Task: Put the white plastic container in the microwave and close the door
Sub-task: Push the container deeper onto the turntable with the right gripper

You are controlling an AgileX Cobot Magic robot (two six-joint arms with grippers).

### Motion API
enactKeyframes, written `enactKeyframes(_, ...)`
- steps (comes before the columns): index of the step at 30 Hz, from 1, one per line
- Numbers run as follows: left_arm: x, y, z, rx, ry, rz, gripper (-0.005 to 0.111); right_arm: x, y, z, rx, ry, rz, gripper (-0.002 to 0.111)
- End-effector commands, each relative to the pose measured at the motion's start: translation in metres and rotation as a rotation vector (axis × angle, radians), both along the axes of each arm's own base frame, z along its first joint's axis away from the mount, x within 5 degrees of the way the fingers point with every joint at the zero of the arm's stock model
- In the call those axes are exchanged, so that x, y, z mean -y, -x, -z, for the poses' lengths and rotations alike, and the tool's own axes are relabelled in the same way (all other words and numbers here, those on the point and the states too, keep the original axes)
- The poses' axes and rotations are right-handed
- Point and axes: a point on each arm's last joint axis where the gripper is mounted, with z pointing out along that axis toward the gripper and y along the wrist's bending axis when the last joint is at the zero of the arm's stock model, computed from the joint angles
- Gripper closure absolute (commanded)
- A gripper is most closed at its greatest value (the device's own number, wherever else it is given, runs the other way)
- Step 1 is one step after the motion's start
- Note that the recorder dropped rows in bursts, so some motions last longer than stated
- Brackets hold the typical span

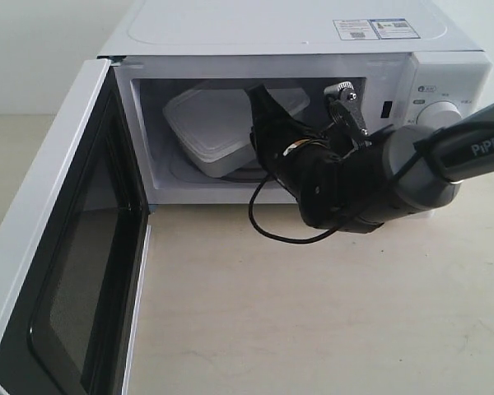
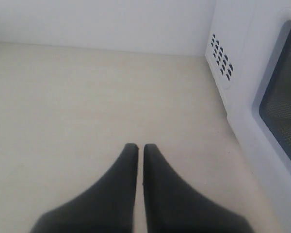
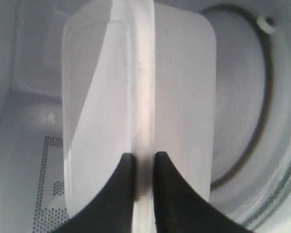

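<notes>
The white microwave (image 1: 296, 33) stands at the back with its door (image 1: 58, 247) swung wide open to the left. Inside the cavity the white plastic container (image 1: 210, 123) is tilted, one side raised. My right gripper (image 1: 259, 103) reaches into the cavity and is shut on the container's rim (image 3: 144, 97); its dark fingers (image 3: 123, 194) pinch that rim above the glass turntable (image 3: 242, 97). My left gripper (image 2: 140, 148) is shut on nothing, low over the beige table beside the microwave's vented side (image 2: 222, 60), and does not show in the exterior view.
The open door juts toward the front left and fills that side. A black cable (image 1: 267, 226) loops down from the right arm (image 1: 412, 164) in front of the cavity. One dial shows on the microwave's right panel. Beige tabletop (image 1: 313, 313) spreads in front.
</notes>
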Motion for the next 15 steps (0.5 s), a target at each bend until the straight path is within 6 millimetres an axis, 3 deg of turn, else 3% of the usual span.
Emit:
enactKeyframes(1, -0.0001, -0.0001, 0.0005, 0.007, 0.008, -0.004, 0.102, 0.007, -0.0065, -0.0056, 0.046, 0.009, 0.018, 0.094)
enactKeyframes(6, -0.0001, -0.0001, 0.0005, 0.007, 0.008, -0.004, 0.102, 0.0073, -0.0068, -0.0061, 0.05, 0.002, 0.024, 0.069)
enactKeyframes(15, -0.0001, -0.0001, 0.0005, 0.007, 0.008, -0.004, 0.102, -0.0005, -0.0038, -0.0065, 0.085, 0.068, -0.092, 0.068)
